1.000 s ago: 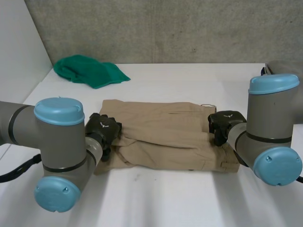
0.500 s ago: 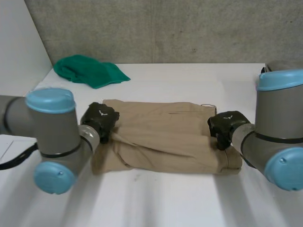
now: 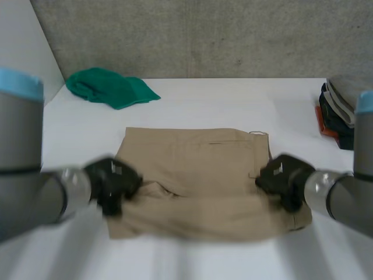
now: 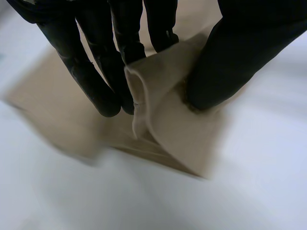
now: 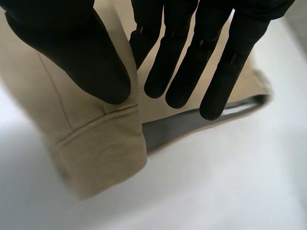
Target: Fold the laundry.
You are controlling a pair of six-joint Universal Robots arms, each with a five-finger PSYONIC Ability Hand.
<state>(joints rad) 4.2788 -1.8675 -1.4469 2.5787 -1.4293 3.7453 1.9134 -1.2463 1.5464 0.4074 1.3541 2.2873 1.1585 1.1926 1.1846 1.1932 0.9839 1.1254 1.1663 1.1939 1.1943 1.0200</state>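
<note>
A pair of tan trousers [image 3: 198,169] is seen folded flat in the middle of the white table [image 3: 233,99], towards the table's near edge. Its long axis is laid from the table's left side to its right side, parallel to that near edge. A belt loop and an upright seam are seen at the end turned to the table's right side, so the waist is taken to point that way. The far long edge is laid straight, while the near edge is drawn up into creases at both ends.

The left hand [image 3: 111,182] is placed at the corner of the trousers nearest the table's near left. In the left wrist view a raised fold of the cloth [image 4: 163,124] is pinched between the fingers [image 4: 81,72] and the thumb [image 4: 230,57], which are closed on it from opposite sides.

The right hand [image 3: 284,177] is placed at the corner towards the table's near right. In the right wrist view a hemmed fold [image 5: 96,158] is held under the thumb [image 5: 72,43], with the fingers [image 5: 177,62] kept nearly straight on its other side. The fold is lifted clear of the table there.

A crumpled green cloth [image 3: 108,87] is seen at the table's far left corner. A stack of folded clothes [image 3: 338,111] is seen at the table's right edge.
</note>
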